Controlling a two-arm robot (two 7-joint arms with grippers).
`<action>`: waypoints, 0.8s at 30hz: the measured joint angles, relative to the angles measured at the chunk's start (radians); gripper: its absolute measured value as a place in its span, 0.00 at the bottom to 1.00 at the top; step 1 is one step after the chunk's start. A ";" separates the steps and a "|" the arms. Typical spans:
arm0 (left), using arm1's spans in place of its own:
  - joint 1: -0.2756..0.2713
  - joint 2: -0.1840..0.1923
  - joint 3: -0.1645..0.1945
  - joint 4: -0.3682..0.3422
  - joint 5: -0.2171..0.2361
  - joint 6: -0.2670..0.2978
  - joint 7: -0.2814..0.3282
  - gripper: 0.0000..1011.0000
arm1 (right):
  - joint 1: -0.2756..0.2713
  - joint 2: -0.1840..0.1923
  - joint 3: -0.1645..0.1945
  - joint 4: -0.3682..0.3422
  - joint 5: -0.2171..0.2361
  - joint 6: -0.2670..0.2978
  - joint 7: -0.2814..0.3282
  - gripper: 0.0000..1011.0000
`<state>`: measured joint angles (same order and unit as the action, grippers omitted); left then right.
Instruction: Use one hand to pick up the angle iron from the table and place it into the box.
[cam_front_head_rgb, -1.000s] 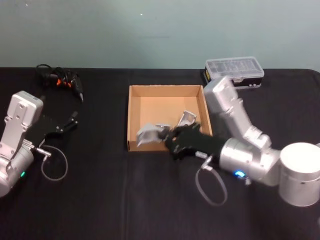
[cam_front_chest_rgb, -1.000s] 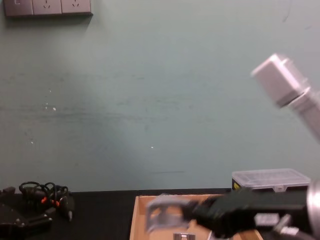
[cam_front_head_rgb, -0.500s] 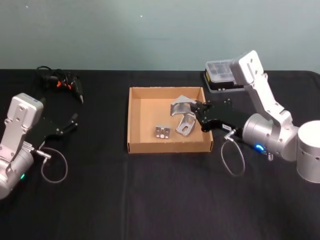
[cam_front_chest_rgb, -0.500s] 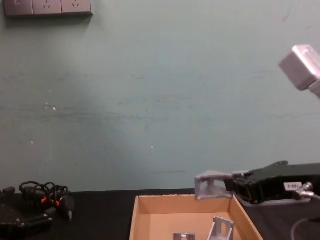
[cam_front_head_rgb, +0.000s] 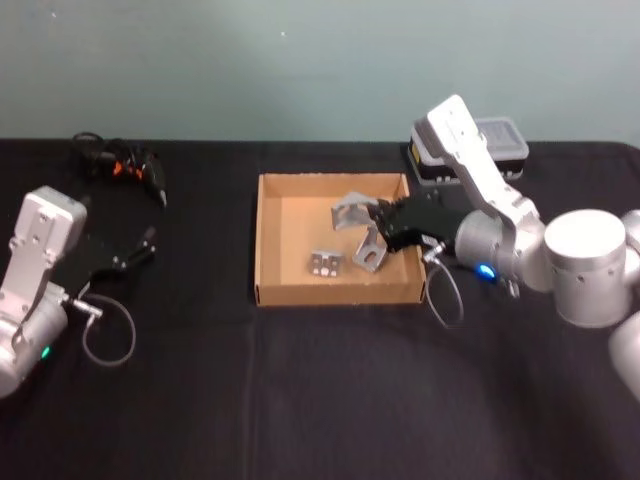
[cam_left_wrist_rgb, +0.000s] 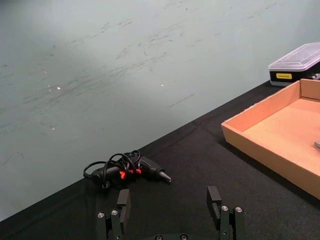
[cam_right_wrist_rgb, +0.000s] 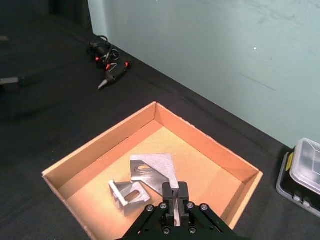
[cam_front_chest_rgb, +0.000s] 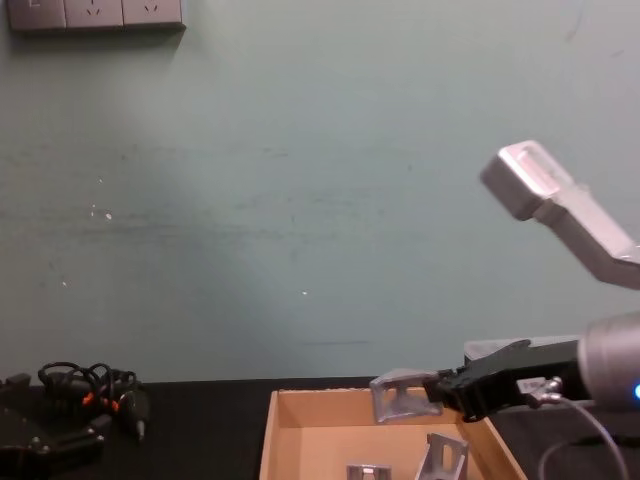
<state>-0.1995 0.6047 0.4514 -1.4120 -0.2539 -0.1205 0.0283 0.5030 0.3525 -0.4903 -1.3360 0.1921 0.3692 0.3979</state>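
My right gripper (cam_front_head_rgb: 378, 216) is shut on an angle iron (cam_front_head_rgb: 351, 211), a silver bracket, and holds it in the air over the right half of the box (cam_front_head_rgb: 268, 296). In the right wrist view the gripper (cam_right_wrist_rgb: 174, 194) pinches the angle iron (cam_right_wrist_rgb: 153, 171) above the box's brown floor (cam_right_wrist_rgb: 210, 172). The chest view has the held angle iron (cam_front_chest_rgb: 398, 394) just above the box's rim (cam_front_chest_rgb: 276, 425). Two more brackets lie inside the box: one (cam_front_head_rgb: 371, 252) upright and a small one (cam_front_head_rgb: 325, 263) flat. My left gripper (cam_front_head_rgb: 137, 249) hangs open above the table (cam_front_head_rgb: 300, 400) at the far left.
A tangle of black cables with orange bits (cam_front_head_rgb: 120, 163) lies at the back left. A clear-lidded black plastic case (cam_front_head_rgb: 503, 138) stands behind my right arm, right of the box. The left wrist view has the cables (cam_left_wrist_rgb: 125, 167) and the box's near wall (cam_left_wrist_rgb: 260, 150).
My right gripper carried the angle iron from the box's front wall up and over its right half, then a little left and lower. The left arm stayed put.
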 joint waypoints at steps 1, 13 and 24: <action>0.000 0.000 0.000 0.000 0.000 0.000 0.000 0.99 | 0.007 -0.004 -0.003 0.011 -0.004 0.000 0.002 0.06; 0.000 0.000 0.000 0.000 0.000 0.000 0.000 0.99 | 0.105 -0.084 -0.022 0.200 -0.054 -0.029 0.029 0.06; 0.000 0.000 0.000 0.000 0.000 0.000 0.000 0.99 | 0.161 -0.127 -0.033 0.310 -0.081 -0.052 0.057 0.06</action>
<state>-0.1995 0.6047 0.4513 -1.4120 -0.2539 -0.1205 0.0283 0.6638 0.2251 -0.5230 -1.0261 0.1106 0.3177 0.4544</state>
